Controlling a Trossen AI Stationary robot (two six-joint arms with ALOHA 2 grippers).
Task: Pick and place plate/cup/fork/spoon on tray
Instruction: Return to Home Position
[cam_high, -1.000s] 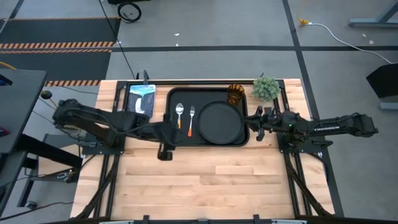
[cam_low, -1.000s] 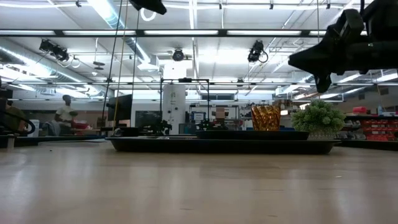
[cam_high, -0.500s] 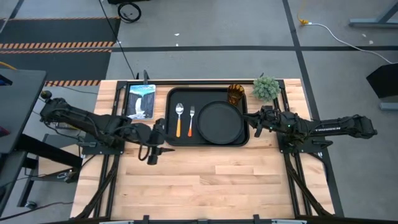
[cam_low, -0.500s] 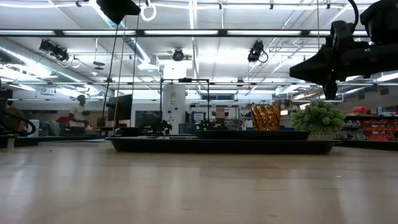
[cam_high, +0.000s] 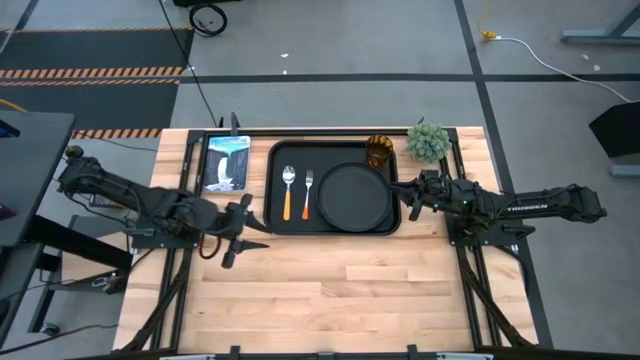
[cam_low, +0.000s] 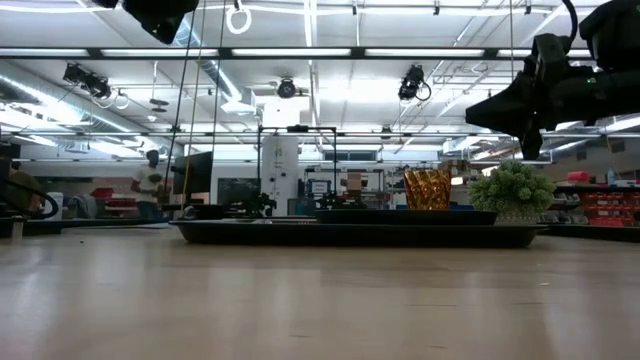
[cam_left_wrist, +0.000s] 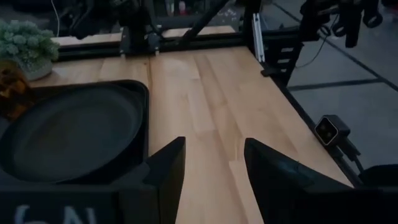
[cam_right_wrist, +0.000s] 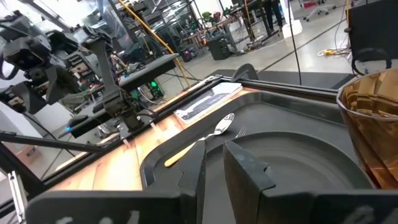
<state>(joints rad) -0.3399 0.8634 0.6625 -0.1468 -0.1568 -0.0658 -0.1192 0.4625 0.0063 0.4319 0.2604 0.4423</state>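
The black tray (cam_high: 278, 215) lies at the table's far middle. On it rest the round black plate (cam_high: 353, 196), the spoon (cam_high: 288, 190) and the fork (cam_high: 308, 192) side by side left of the plate, and the amber cup (cam_high: 379, 152) upright in the far right corner. My left gripper (cam_high: 250, 228) is open and empty, raised above the table just left of the tray's near left corner; its wrist view (cam_left_wrist: 214, 168) looks over the plate (cam_left_wrist: 68, 134). My right gripper (cam_high: 403, 196) hangs open and empty above the tray's right edge, beside the plate (cam_right_wrist: 298, 168).
A small green plant (cam_high: 427, 142) stands off the tray's far right corner. A picture card (cam_high: 226, 162) lies left of the tray. Bare wooden tabletop (cam_high: 340, 290) stretches along the near side. A person (cam_low: 150, 185) walks in the room far behind.
My left gripper has drawn back from the tray's near left corner toward the table's left edge, staying raised and empty. The plate, cup, fork and spoon have stayed where they were on the tray.
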